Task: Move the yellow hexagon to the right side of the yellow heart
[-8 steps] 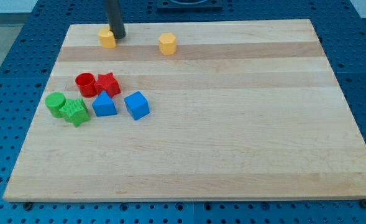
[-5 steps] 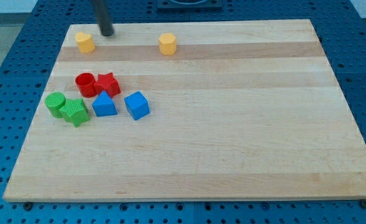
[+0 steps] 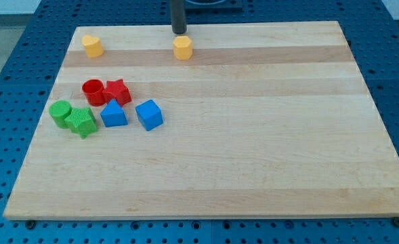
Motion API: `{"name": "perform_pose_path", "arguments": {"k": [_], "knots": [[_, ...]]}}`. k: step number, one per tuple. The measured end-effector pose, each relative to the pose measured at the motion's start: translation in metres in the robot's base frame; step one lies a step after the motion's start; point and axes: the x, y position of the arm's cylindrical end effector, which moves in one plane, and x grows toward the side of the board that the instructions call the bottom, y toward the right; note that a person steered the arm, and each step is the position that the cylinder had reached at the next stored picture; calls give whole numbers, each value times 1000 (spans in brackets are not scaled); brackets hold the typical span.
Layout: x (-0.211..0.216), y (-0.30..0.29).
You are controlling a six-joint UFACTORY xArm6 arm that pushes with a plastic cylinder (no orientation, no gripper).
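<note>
A yellow hexagon (image 3: 182,47) sits near the top edge of the wooden board (image 3: 253,135), a little left of centre. A second yellow block, which looks like the heart (image 3: 92,45), lies at the top left of the board. My tip (image 3: 179,31) stands at the top edge, just above the hexagon and very close to it, with a thin gap still showing. The heart is far to the tip's left.
A cluster lies at the board's left: a red cylinder (image 3: 93,91), a red star (image 3: 118,91), a green cylinder (image 3: 61,113), a green star-like block (image 3: 82,122), a blue triangle (image 3: 114,114) and a blue cube (image 3: 149,114).
The tip pushed the yellow heart left along the top edge, then left it and travelled right to a spot just above the hexagon. The hexagon has not moved.
</note>
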Motion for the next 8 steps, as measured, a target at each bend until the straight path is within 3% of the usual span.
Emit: {"name": "perform_pose_path", "arguments": {"k": [2,3,4,5,6,7,8], "knots": [[0,32],[37,62],[74,42],[76,-18],[72,-46],[51,-18],[45,-57]]}}
